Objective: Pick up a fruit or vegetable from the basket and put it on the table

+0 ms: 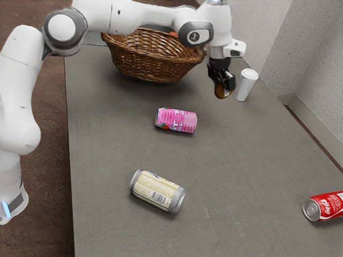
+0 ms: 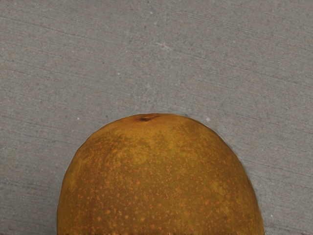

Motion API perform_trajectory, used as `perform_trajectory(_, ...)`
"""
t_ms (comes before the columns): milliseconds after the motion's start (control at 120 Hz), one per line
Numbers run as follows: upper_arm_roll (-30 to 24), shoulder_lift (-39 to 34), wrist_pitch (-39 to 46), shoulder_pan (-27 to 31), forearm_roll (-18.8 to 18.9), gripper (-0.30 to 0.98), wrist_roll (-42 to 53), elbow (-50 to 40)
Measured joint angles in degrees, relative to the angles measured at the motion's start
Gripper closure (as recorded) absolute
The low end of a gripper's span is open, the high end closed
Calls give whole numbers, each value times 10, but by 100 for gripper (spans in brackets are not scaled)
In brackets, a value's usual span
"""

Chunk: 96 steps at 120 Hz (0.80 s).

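The gripper [image 1: 224, 85] is clamped on the fruit [image 1: 220, 92], a black finger on either side of it. The fruit hangs at the gripper's lower end, clear of the basket [image 1: 155, 61] and over the table [image 1: 214, 160]. The picking half of the task looks done; what is left is to lower the fruit, let it go and draw the hand away. I cannot tell how much air is under it, so the descent should be gentle; being round, it could roll when freed.

The fruit is a smooth, rounded body, golden brown with fine orange speckles and a small dark dimple at one end. The table below the gripper is matt grey, with faint streaks and pale flecks. The basket, toward the exterior view's left from the gripper, is glossy brown wicker, flared at the rim, with a bit of something red [image 1: 172, 33] inside. Just beside the gripper, on its other side, stands a smooth white cup [image 1: 246, 84], the thing most easily knocked. Nearer the camera than the gripper lie three cylindrical cans: the pink can [image 1: 177, 120] closest, the yellow can [image 1: 157, 191] and the red can [image 1: 326, 206] well apart from it.
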Motion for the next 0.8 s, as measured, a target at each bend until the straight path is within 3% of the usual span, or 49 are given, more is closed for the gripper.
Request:
perform_trajectory(217, 17, -33, 78, -62, 41, 32, -11, 5)
perform_trajectory(492, 52, -63, 137, -124, 48, 31, -24, -3)
perform_trajectory(683, 49, -45, 111, -125, 30, 10, -28, 13)
perform_trajectory(733, 41, 32, 49, -120, 10, 8, -29, 23)
perform_trajectory(800, 74, 241, -77, -51, -70, 5, -33, -5)
